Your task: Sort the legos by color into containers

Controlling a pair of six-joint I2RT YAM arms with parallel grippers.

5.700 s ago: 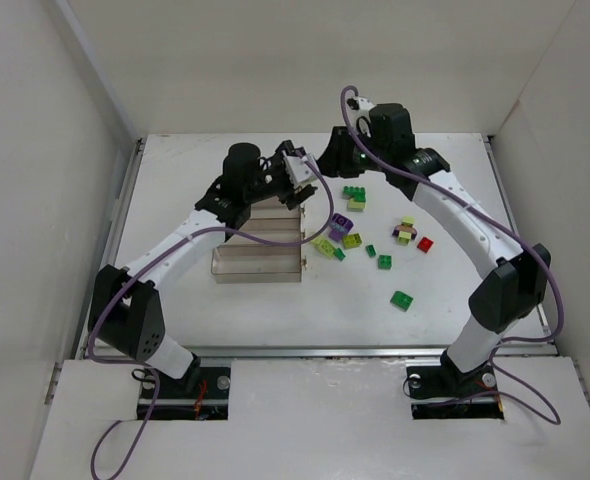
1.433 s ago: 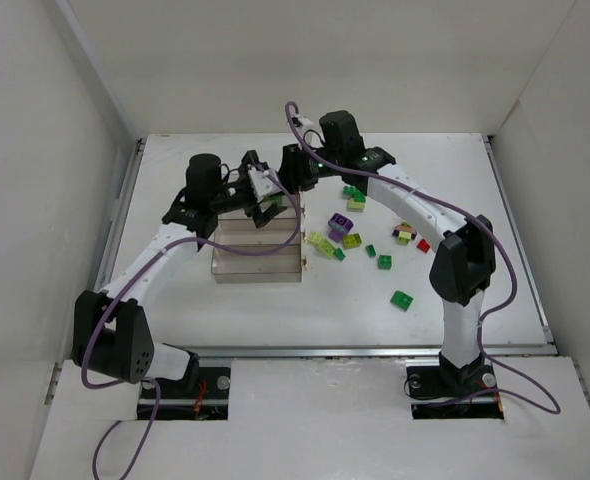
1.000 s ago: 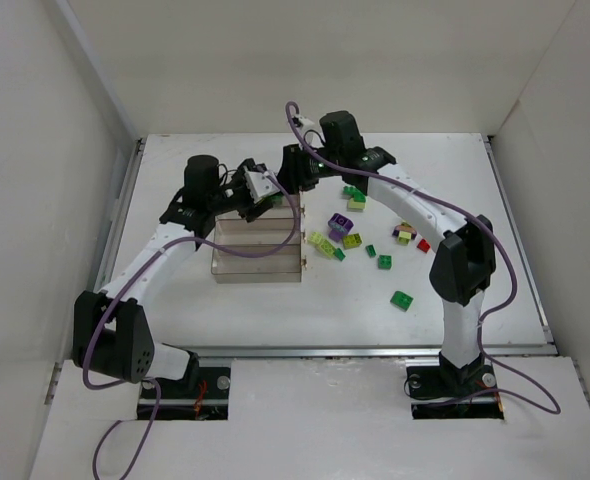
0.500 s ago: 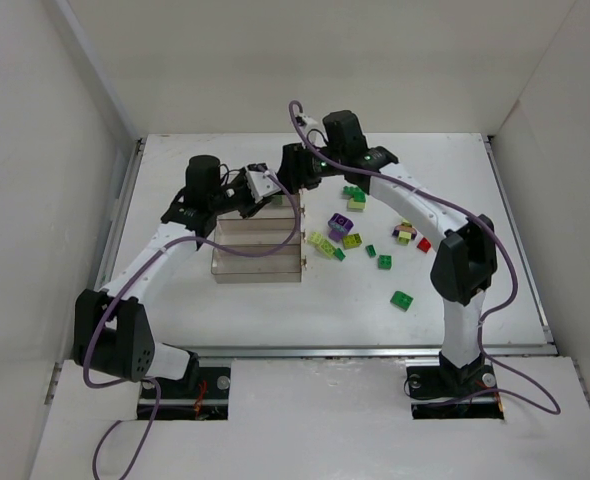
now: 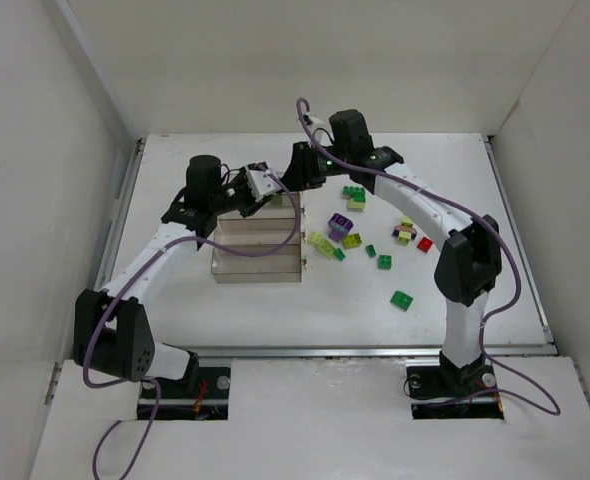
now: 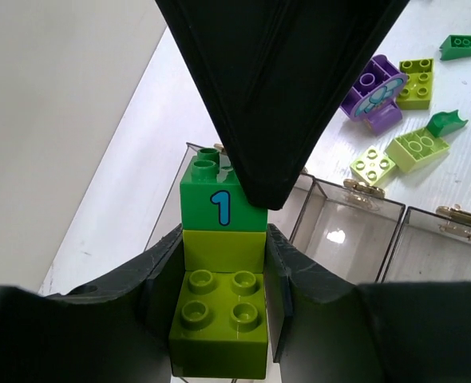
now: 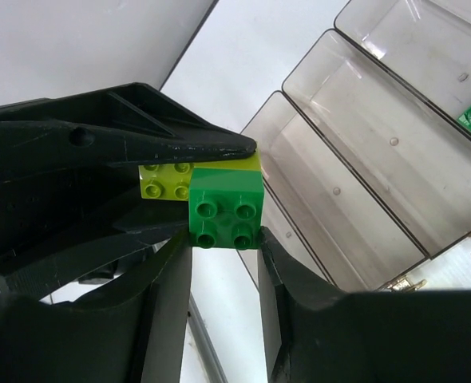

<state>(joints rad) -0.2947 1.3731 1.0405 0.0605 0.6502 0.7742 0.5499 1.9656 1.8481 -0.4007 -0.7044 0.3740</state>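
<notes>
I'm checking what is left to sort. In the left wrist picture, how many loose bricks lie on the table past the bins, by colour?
Yellow-green plastic studded bricks: 3
Dark green plastic pieces: 2
Purple plastic studded piece: 1 (may be two joined)
Total: 6

The top external camera is looking down from high behind the near edge of the tabletop (image 5: 225, 310), far off, taking in every edge. The left wrist camera is riding close behind the left gripper (image 6: 223, 239), facing rightward over the tray of bins (image 6: 359, 195). The right wrist camera is riding close behind the right gripper (image 7: 223, 238), facing down and leftward onto that tray. Both wrist views are sharing, at very near range, the joined lime brick (image 6: 223, 319) and green brick (image 6: 219, 207). The overhead view is showing that spot small, above the tray's far end.
</notes>
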